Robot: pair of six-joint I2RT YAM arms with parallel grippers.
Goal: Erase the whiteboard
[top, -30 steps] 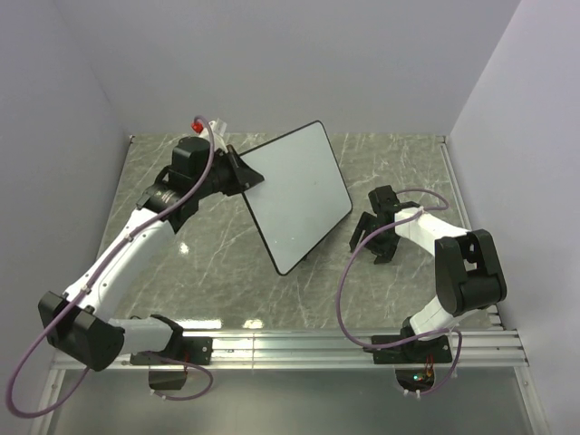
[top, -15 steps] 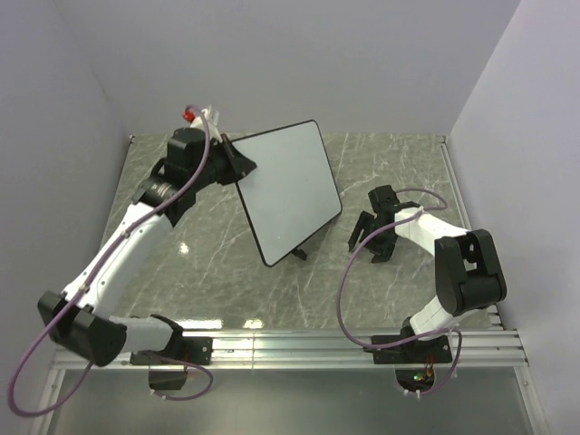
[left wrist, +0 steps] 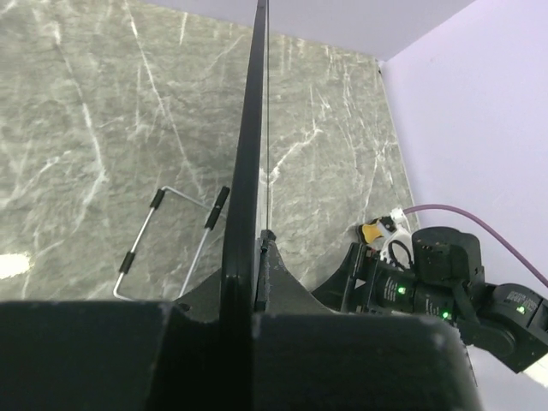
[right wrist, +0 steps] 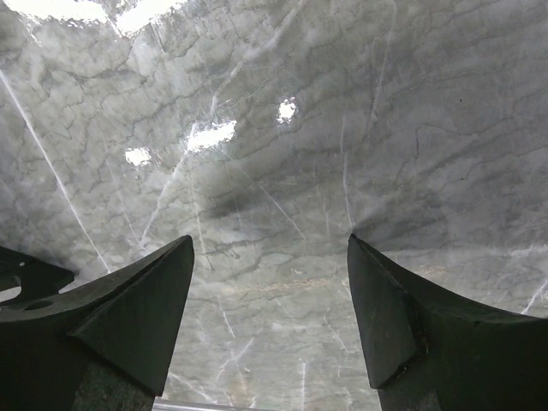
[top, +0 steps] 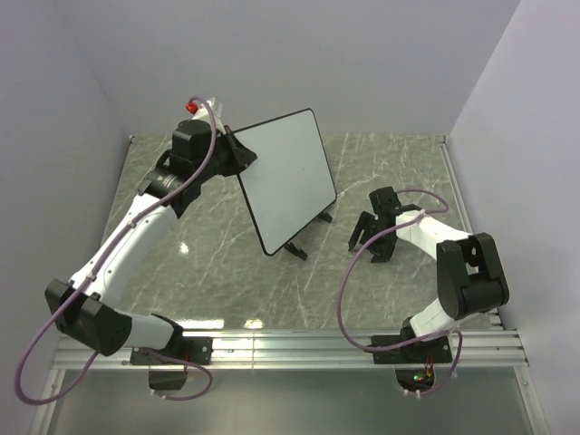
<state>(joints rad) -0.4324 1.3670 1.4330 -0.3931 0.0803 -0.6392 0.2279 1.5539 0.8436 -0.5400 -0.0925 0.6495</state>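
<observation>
Top external, white whiteboard (top: 288, 177), rounded corners, black rim, veined marble table (top: 227, 272).

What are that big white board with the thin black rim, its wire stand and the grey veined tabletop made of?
The white board looks like a smooth, evenly white coated panel; its dark rim is probably plastic. The wire stand seems bare metal, thin and shiny, with black sleeves. The tabletop looks like polished grey marble or a marble-print laminate: white veins, bright glints.

White whiteboard (top: 285, 177) with thin black rim, grey-green marbled surface (top: 227, 272) with pale veins, black fingers (right wrist: 128, 317), white-and-black arm (top: 127, 240)
</observation>
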